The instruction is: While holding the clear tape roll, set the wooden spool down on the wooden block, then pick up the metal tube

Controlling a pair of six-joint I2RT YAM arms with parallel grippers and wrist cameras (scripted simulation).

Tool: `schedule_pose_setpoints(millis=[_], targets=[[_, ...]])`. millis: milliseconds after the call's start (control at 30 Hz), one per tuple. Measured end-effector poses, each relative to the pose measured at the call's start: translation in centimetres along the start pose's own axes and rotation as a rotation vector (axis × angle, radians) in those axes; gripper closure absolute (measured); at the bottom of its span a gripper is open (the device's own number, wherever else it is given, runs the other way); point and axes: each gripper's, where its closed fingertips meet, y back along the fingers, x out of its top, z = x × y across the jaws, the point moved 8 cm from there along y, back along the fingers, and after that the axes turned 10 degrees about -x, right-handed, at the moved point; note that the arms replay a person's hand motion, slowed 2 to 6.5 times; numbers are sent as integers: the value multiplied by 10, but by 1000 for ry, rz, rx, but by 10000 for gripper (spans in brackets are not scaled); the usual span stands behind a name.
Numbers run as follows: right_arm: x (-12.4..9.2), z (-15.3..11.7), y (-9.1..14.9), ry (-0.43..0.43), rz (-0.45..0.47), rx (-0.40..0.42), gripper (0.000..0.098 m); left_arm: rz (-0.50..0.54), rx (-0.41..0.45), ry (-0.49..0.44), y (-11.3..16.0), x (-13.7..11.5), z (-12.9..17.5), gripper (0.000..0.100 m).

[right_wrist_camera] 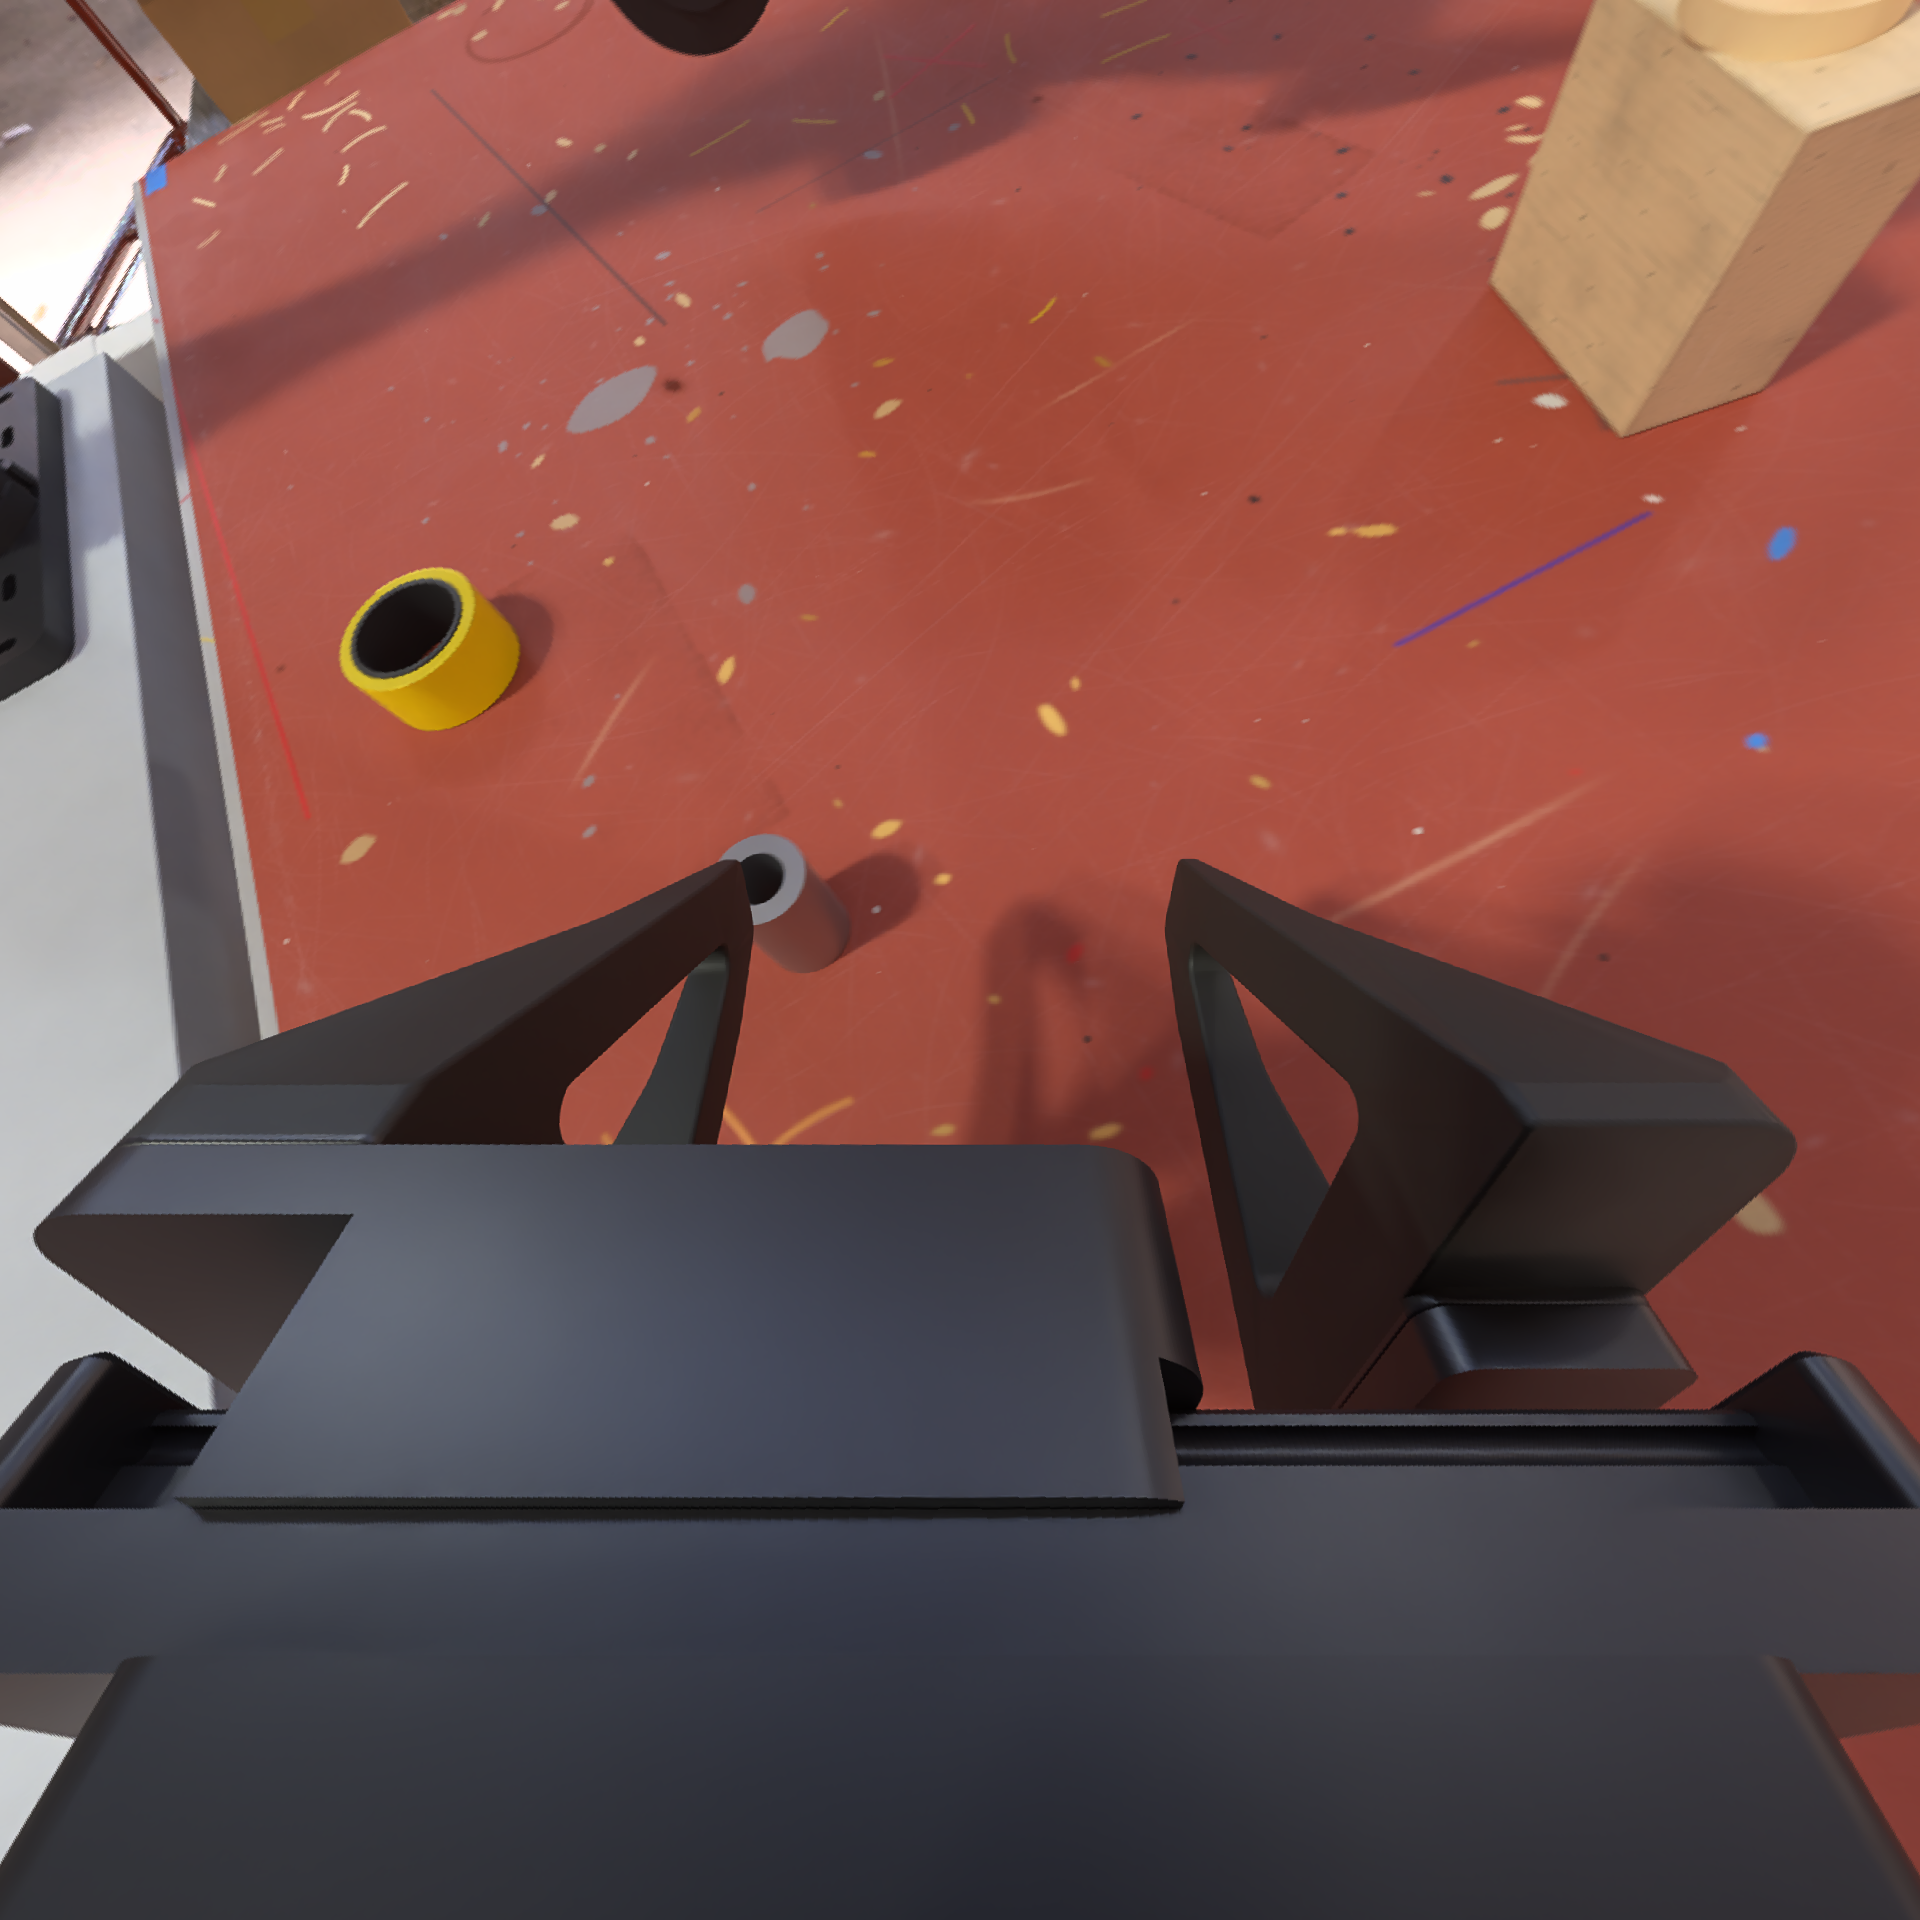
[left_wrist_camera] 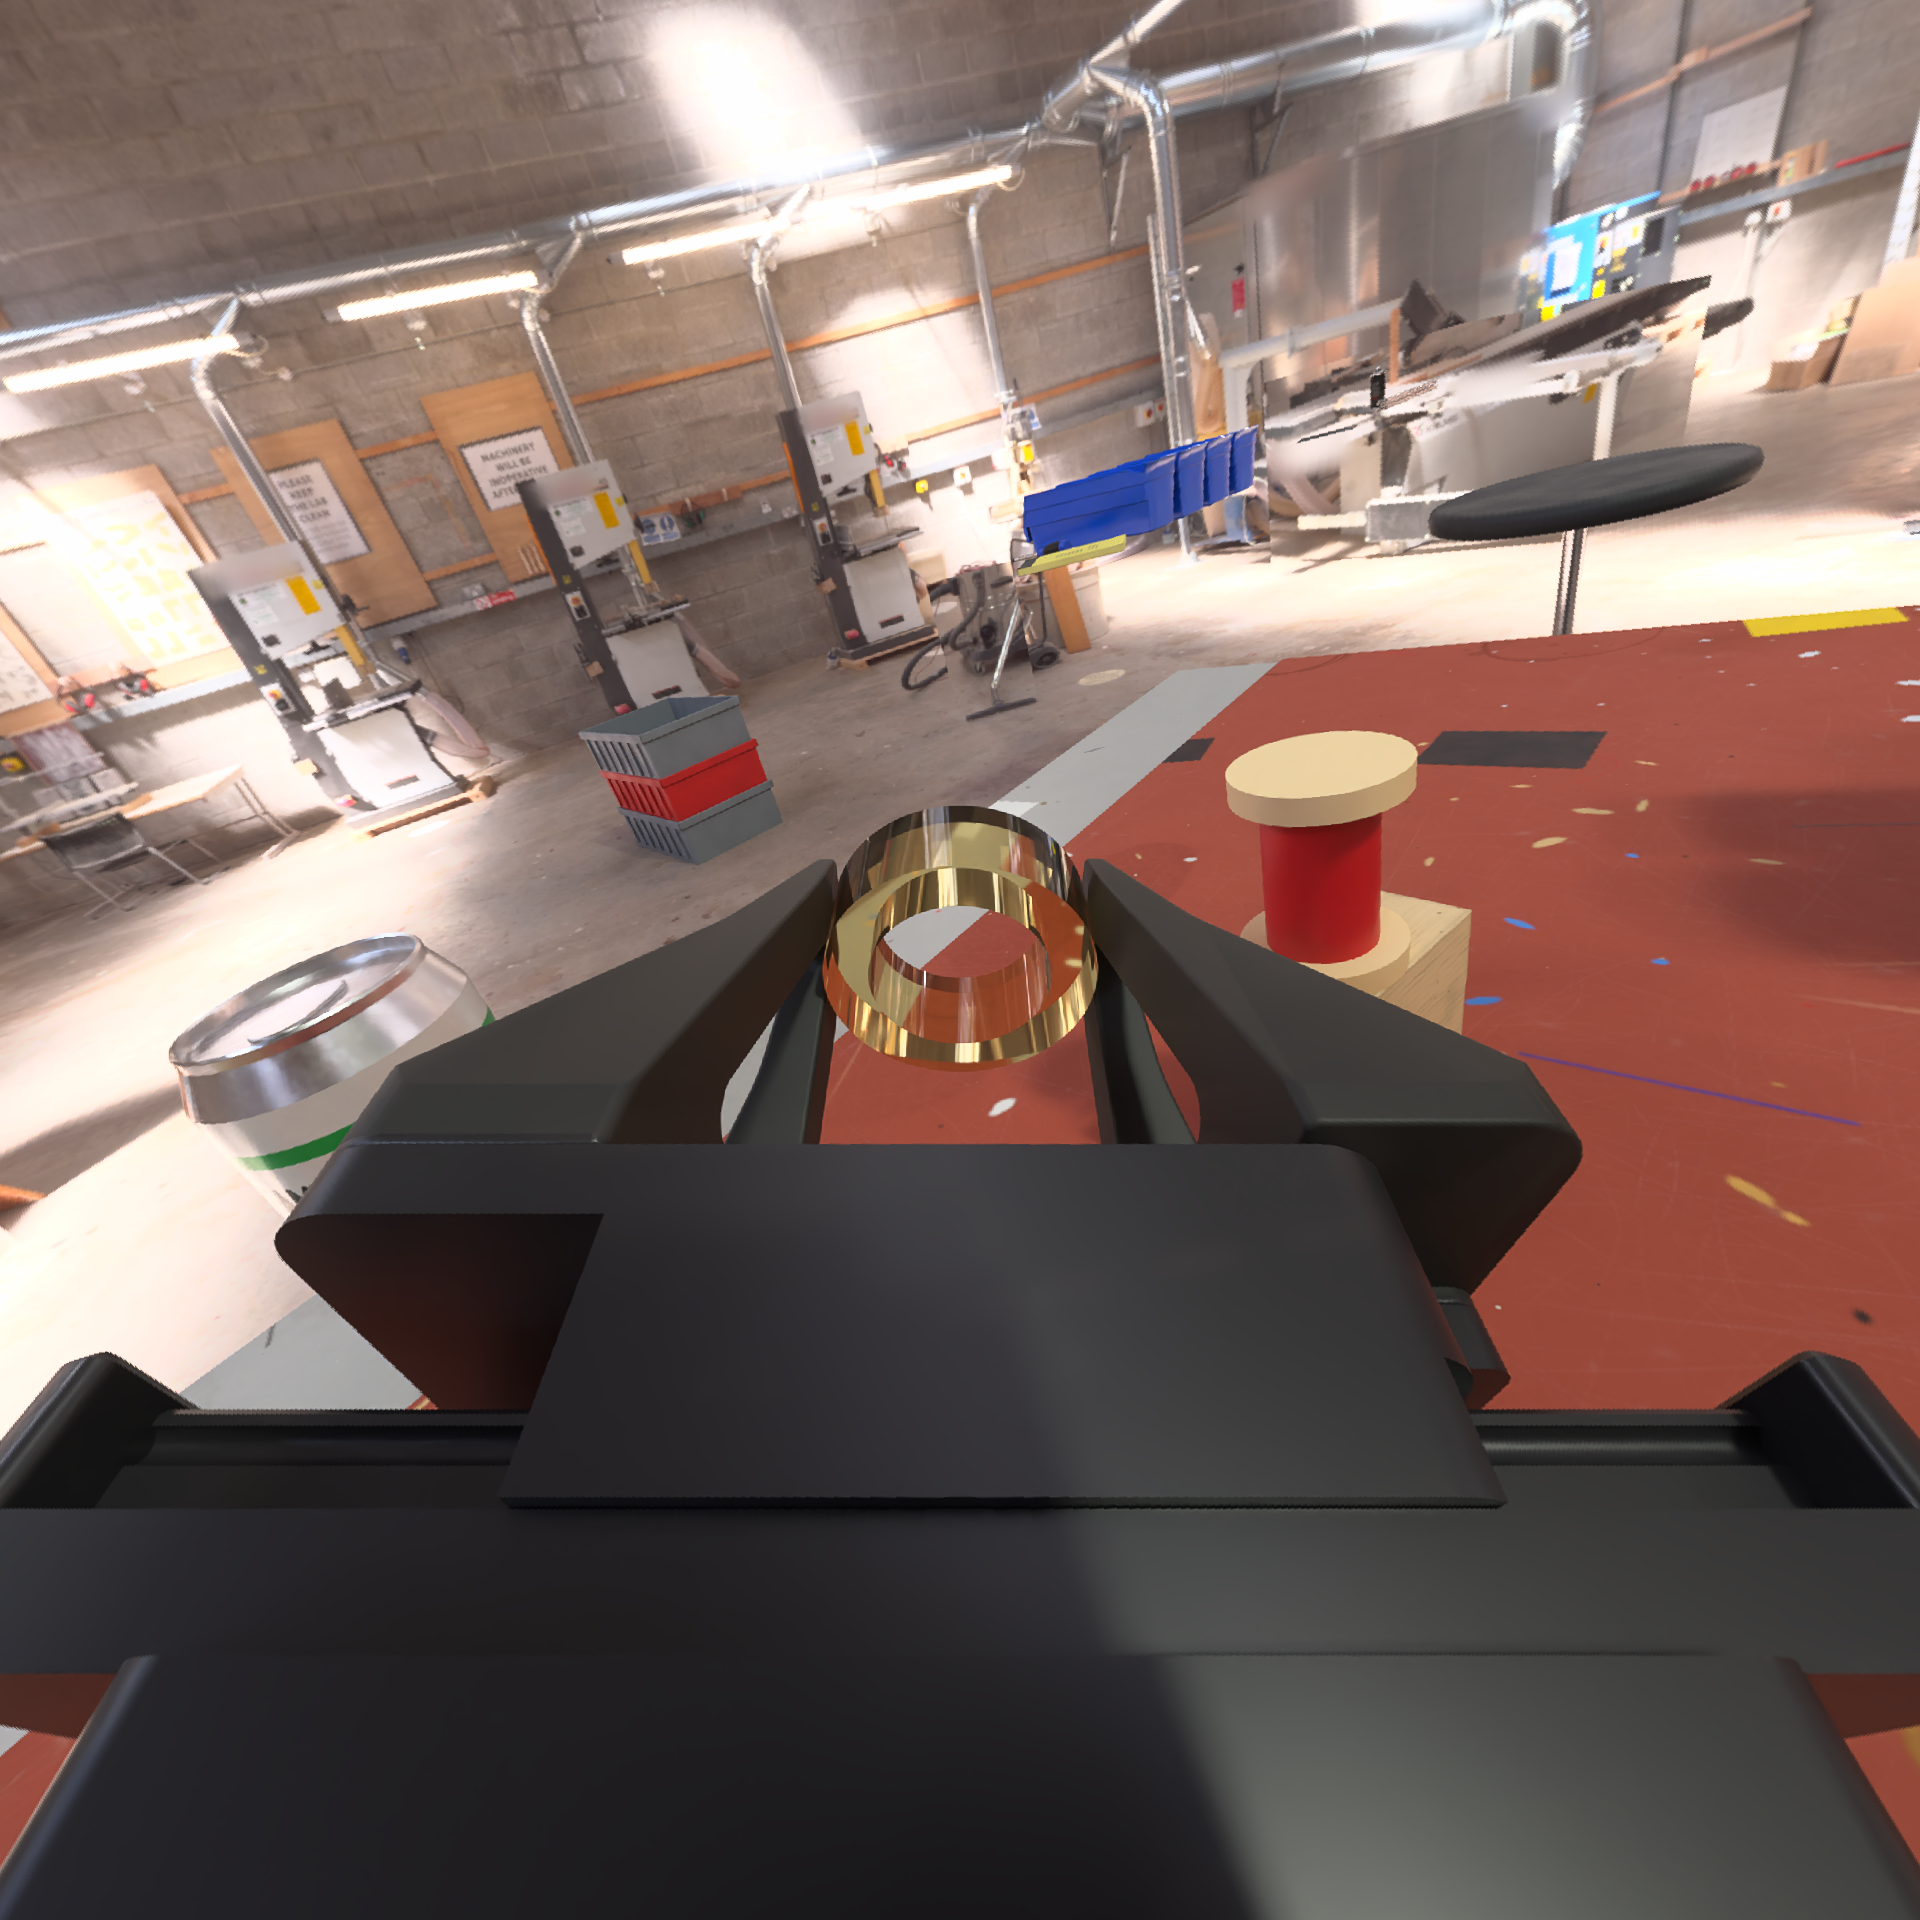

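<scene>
My left gripper (left_wrist_camera: 961, 883) is shut on the clear tape roll (left_wrist_camera: 961, 1023), an amber see-through ring held above the red table. The wooden spool (left_wrist_camera: 1322, 847), with a red core and pale flanges, stands upright on the wooden block (left_wrist_camera: 1429, 971) to the right of it. In the right wrist view my right gripper (right_wrist_camera: 961, 873) is open and empty above the table. The small grey metal tube (right_wrist_camera: 795, 909) stands on the table just by the left fingertip (right_wrist_camera: 727, 894), toward the left side of the gap. The wooden block (right_wrist_camera: 1662, 260) shows at the upper right with the spool's base on it.
A yellow tape roll (right_wrist_camera: 431, 649) lies on the table left of the tube, near the table's left edge (right_wrist_camera: 208, 582). A metal drink can (left_wrist_camera: 301, 1049) shows at the lower left of the left wrist view. A black stool (left_wrist_camera: 1590, 488) stands beyond the table.
</scene>
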Motion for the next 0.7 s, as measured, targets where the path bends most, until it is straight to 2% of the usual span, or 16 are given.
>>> schedule_pose_setpoints(millis=[200,400,700], targets=[[-11,-21,-4,31,-27,9,312,-11,18,3,2,2,3,615],[-12,-35,-10,102,-59,18,396,-23,36,4,5,2,8,615],[-7,-42,-22,150,-77,46,506,-50,53,-30,5,4,15,615]])
